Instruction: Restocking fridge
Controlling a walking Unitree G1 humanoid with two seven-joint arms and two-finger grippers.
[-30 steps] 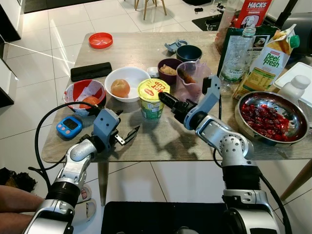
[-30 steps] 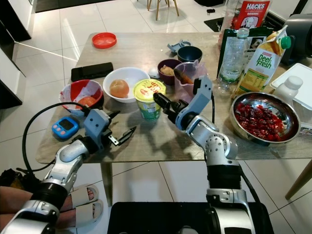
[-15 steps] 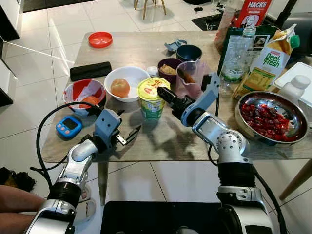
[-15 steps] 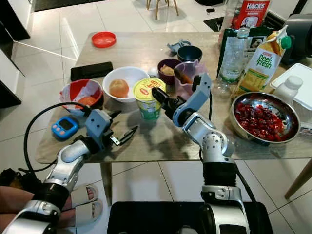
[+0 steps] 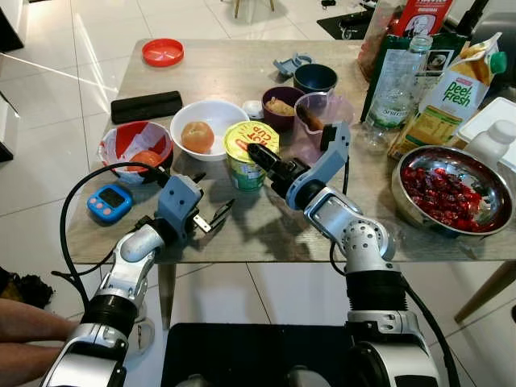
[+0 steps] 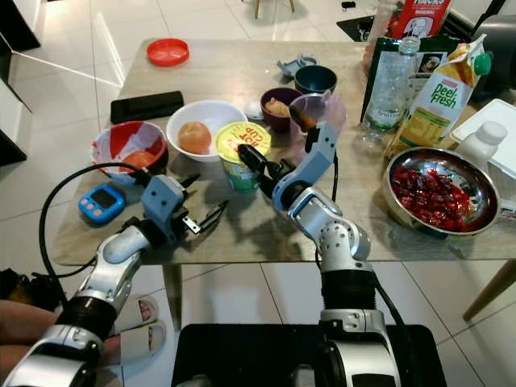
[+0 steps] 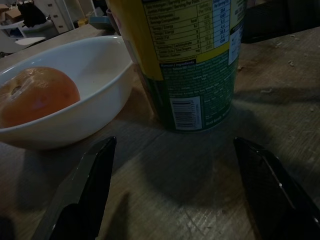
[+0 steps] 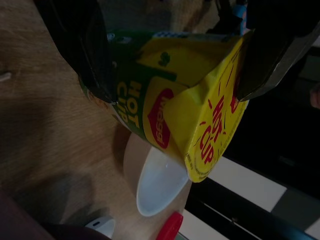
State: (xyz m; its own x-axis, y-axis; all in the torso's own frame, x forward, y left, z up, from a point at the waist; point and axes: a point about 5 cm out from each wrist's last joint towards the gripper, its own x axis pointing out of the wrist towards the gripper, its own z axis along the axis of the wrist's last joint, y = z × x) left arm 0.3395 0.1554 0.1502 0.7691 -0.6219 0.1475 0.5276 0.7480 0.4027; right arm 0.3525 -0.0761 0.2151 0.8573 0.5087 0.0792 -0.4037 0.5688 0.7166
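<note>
Working from the near edge of the wooden table (image 5: 266,234), my left gripper (image 5: 211,218) hovers just above the surface with its two fingers spread apart and nothing between them; it points toward the noodle cup (image 5: 250,153), and I judge it is parked there as a standby or support. Beyond it, my right gripper (image 5: 260,155) has reached the noodle cup, which stands upright on the table between the white bowl (image 5: 211,121) holding a round orange fruit (image 5: 197,137) and the pink measuring jug (image 5: 316,121). In the right wrist view the fingers (image 8: 85,45) are spread one above the other, one at the lid and one low by the cup's body; I cannot tell whether they press on it yet. To my left are the red bowl (image 5: 129,145) and the blue timer (image 5: 109,203). Farther to my right are the steel bowl (image 5: 403,189) of red berries, the juice carton (image 5: 455,97) and the water bottle (image 5: 397,85). The red lid (image 5: 163,52) lies at the far edge.
</note>
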